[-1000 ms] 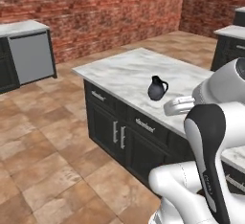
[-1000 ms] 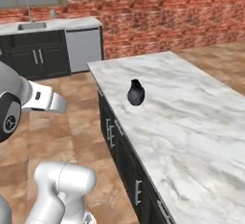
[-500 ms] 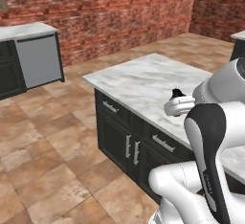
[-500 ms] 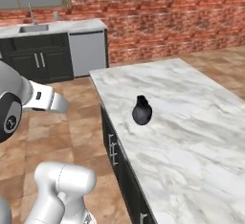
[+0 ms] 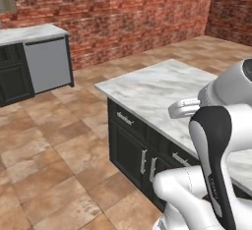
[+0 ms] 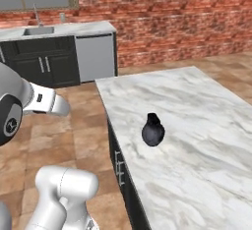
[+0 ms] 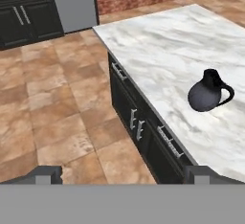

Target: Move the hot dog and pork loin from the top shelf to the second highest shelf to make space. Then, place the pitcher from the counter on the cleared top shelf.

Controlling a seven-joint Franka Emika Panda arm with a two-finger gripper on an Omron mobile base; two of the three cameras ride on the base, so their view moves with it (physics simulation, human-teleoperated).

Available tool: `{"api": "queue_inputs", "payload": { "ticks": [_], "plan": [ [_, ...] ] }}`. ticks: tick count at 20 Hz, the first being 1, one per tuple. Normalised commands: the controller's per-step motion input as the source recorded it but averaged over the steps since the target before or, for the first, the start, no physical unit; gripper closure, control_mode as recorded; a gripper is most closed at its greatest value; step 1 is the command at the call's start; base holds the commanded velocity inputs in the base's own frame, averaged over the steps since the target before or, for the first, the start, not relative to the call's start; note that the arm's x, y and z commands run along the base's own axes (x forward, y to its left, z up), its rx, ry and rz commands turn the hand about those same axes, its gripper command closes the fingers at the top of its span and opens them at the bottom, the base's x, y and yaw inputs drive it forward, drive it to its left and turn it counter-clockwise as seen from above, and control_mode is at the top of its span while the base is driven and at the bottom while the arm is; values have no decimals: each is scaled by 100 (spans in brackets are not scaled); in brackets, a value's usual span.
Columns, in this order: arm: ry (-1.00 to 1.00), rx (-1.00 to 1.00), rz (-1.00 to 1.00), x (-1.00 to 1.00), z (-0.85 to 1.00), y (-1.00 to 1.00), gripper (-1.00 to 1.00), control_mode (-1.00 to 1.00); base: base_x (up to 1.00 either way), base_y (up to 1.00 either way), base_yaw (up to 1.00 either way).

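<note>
The pitcher [image 6: 153, 130] stands upright on the marble island counter [image 6: 197, 126], near its front edge, handle [image 7: 226, 94] toward about 3 o'clock in the hand view. The gripper [image 7: 122, 173] hangs well short of it, above the floor beside the cabinets, its two fingertips [image 7: 45, 174] wide apart with nothing between them. To do this step well, I'd bring the base closer, then come in toward the pitcher's round belly from the side away from the handle. No shelves, hot dog or pork loin can be made out, so whether the top shelf is cleared cannot be told
</note>
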Motion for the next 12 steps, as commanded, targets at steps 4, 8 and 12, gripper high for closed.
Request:
{"api": "queue_inputs", "payload": {
  "ticks": [4, 8, 12],
  "plan": [
    [0, 0, 8, 7, 0, -16, -100, -100, 9, -4, 2],
    [0, -2, 6, 8, 0, -26, -100, -100, 0, 0, 0],
    [0, 0, 9, 19, 0, -49, -100, -100, 0, 0, 0]
  ]
}}
